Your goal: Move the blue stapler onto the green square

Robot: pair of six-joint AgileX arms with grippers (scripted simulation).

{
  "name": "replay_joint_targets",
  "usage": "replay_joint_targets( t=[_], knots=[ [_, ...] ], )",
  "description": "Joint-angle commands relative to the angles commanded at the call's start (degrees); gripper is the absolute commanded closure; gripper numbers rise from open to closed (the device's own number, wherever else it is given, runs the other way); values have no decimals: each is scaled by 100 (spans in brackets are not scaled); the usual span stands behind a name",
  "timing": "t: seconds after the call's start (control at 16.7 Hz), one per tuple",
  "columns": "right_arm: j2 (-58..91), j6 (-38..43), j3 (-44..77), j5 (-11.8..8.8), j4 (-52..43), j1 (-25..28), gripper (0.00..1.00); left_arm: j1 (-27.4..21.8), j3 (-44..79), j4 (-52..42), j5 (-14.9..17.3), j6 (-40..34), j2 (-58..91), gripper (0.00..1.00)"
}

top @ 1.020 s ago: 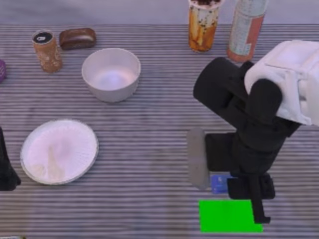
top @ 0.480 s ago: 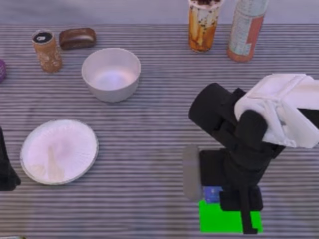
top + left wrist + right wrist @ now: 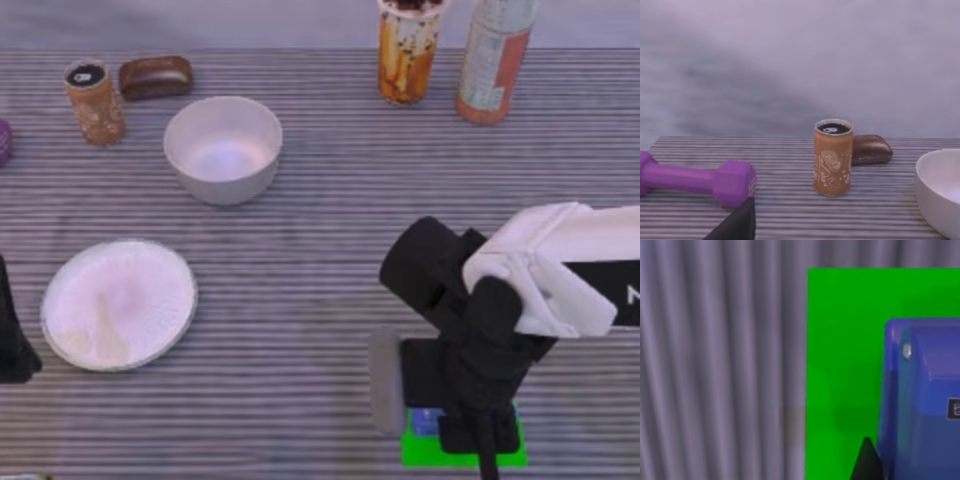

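blue stapler [image 3: 922,400], bright green square [image 3: 845,340], grey striped table [image 3: 300,260]

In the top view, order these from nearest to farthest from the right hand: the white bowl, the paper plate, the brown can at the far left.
Right hand is over the green square.
1. White bowl, toward the far left.
2. Paper plate, at the left.
3. Brown can, in the far left corner.

Grey ribbed striped table [image 3: 300,260]. Centre: none. 10–11 o'clock: white bowl [image 3: 222,147], tan open can [image 3: 93,102], dark brown oblong bun [image 3: 155,76]. 8–9 o'clock: white round plate [image 3: 118,303]. 12–1 o'clock: orange-brown cup [image 3: 407,50], tall bottle [image 3: 495,58]. 5 o'clock: flat green square [image 3: 418,455].
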Motion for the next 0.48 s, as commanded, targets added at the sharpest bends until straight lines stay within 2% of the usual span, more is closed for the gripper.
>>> replay_joint_targets(
  t=[0.06, 0.48],
  knots=[
    [0, 0, 0, 0, 0, 0, 100, 0, 0, 0, 0, 0, 0, 0],
    [0, 0, 0, 0, 0, 0, 47, 0, 0, 0, 0, 0, 0, 0]
  ],
)
